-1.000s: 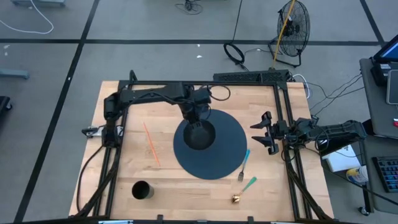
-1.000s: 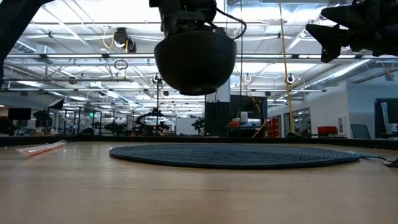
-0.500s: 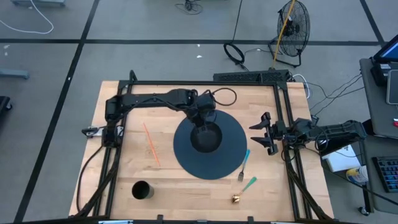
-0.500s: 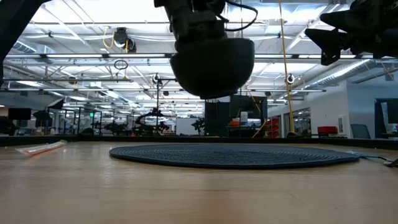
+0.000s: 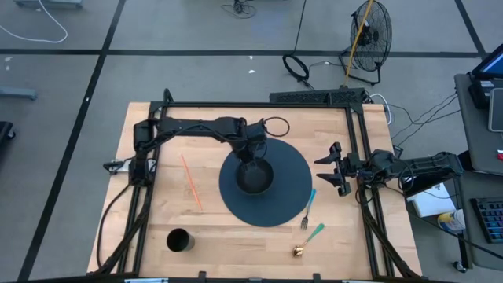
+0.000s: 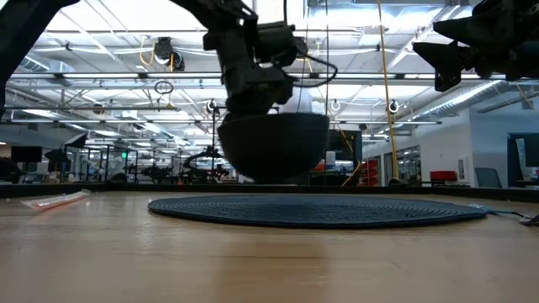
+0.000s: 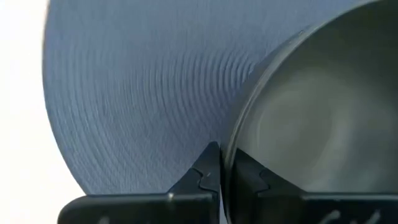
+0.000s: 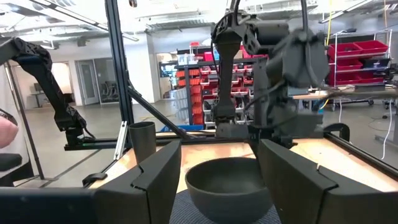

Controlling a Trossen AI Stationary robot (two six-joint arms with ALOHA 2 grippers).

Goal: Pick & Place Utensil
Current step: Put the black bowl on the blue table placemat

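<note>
We see the left end effector (image 5: 250,157) clamped on the rim of a dark bowl (image 5: 255,178), one finger inside the wall and one outside, as the left wrist view shows. The bowl hangs over the middle of the round dark mat (image 5: 284,203); in the low view a thin gap seems to remain between its base and the mat, though we cannot be sure from that angle.

The right end effector (image 5: 333,167) hovers above the counter (image 5: 212,228) just off the mat's right edge, its fingers spread wide with nothing between them.

The utensils lie on bare wood off the mat's lower right edge: a fork (image 5: 307,211) with a teal handle touches or nearly touches the mat's rim, and a second teal-handled utensil (image 5: 313,233) lies just below it, with a small gold object (image 5: 299,251) near its lower end. To the left of the mat an orange straw (image 5: 191,182) lies on open wood, and a black cup (image 5: 178,240) stands near the counter's front edge, well apart from everything else.
</note>
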